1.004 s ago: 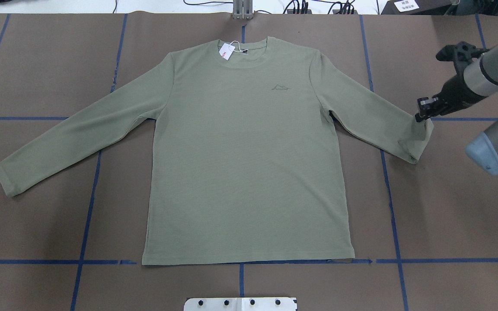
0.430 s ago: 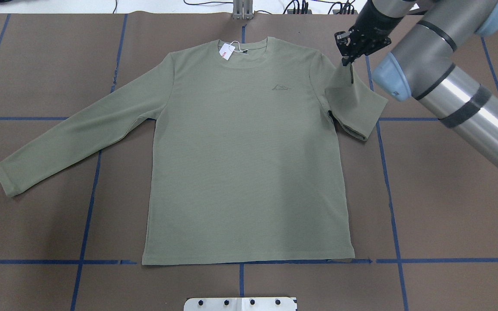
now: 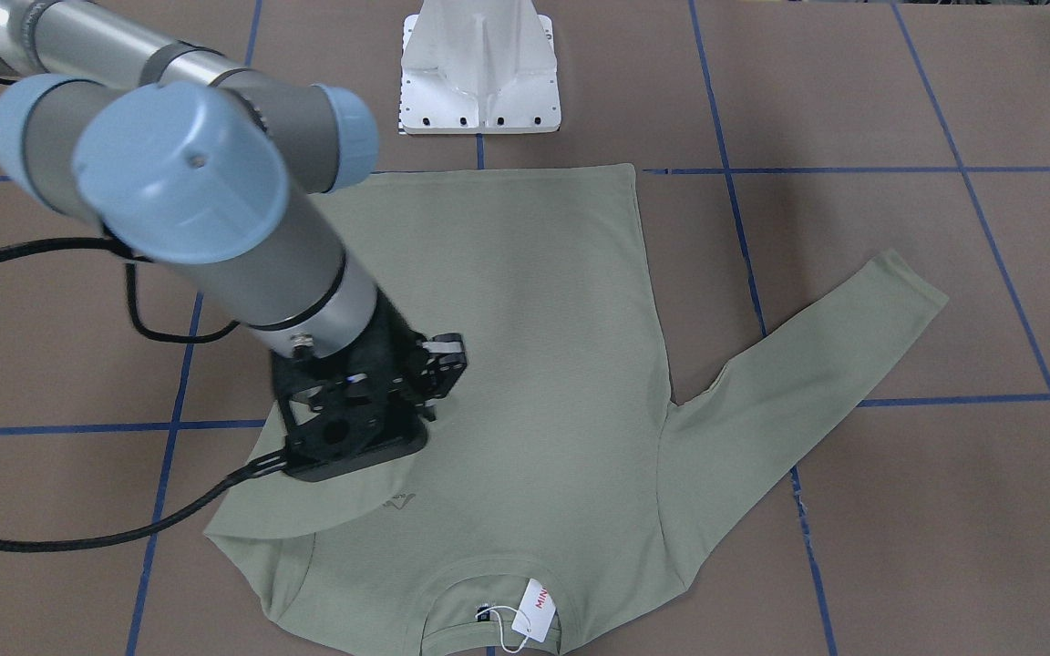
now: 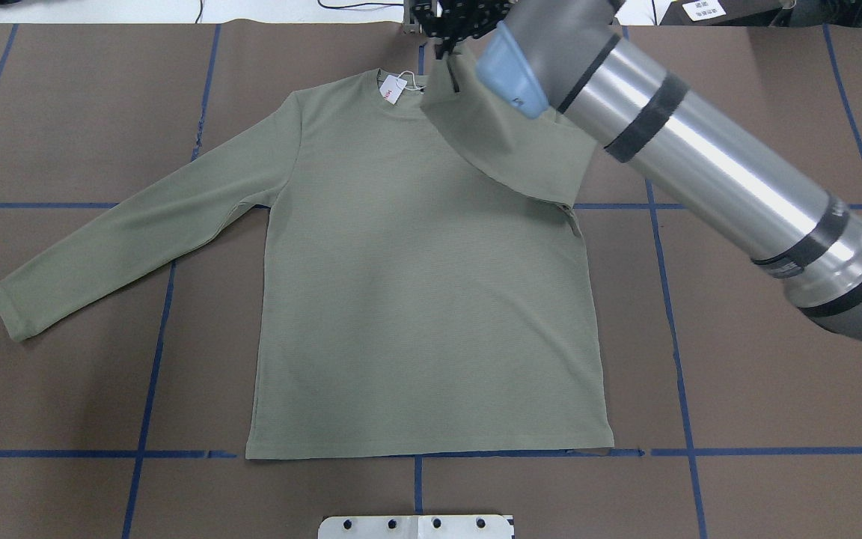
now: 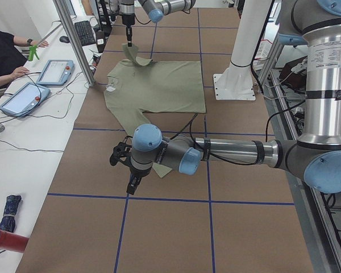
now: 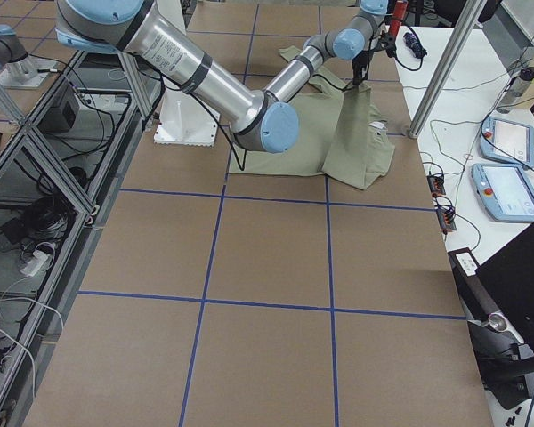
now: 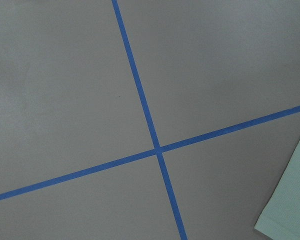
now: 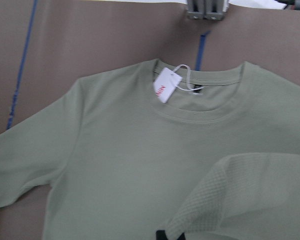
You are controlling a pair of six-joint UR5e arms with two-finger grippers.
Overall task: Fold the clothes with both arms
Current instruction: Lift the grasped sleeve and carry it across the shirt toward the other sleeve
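Note:
The sage-green long-sleeved shirt [image 4: 416, 299] lies flat, front up, with its white hang tag [image 4: 392, 90] at the collar. My right gripper [image 4: 444, 51] is shut on the cuff of the sleeve on its own side. That sleeve [image 4: 506, 150] is lifted and drawn across the chest toward the collar, its edge beside the logo. The front-facing view shows this gripper [image 3: 438, 364] above the chest. The other sleeve [image 4: 124, 239] lies spread out. My left gripper [image 5: 132, 186] hovers low beside that sleeve's cuff [image 7: 290, 200] and shows only in the exterior left view, so I cannot tell its state.
Brown paper with blue tape lines [image 7: 157, 149] covers the table. The white pedestal base [image 3: 479, 73] stands at the robot's edge behind the hem. An aluminium post [image 5: 74, 40] and a desk with tablets [image 5: 54, 71] and a person's hands lie beyond the collar side.
My right gripper, shut on the cuff, has carried the sleeve from the far right up and leftward over the shoulder to the collar. The sleeve now folds across the chest.

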